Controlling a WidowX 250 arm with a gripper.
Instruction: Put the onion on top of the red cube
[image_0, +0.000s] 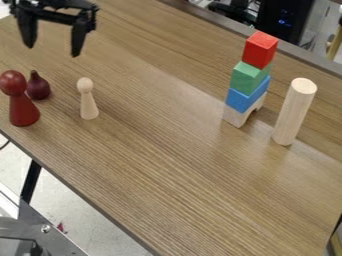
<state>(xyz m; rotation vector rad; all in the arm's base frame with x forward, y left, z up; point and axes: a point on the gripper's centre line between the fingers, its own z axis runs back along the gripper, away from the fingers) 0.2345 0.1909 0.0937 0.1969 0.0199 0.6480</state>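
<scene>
We see the black two-finger gripper at the far left, above the brown wood-grain bench, its fingers spread well apart. Below it, we find the small dark purple-red onion on the bench, just beside the dark red peg figure with a round head. A pale wooden peg figure stands upright to the right of them. Well to the right, we have the red cube topping a stack: green block, blue block, then a pale wooden arch. Near the stack stands a pale wooden cylinder.
</scene>
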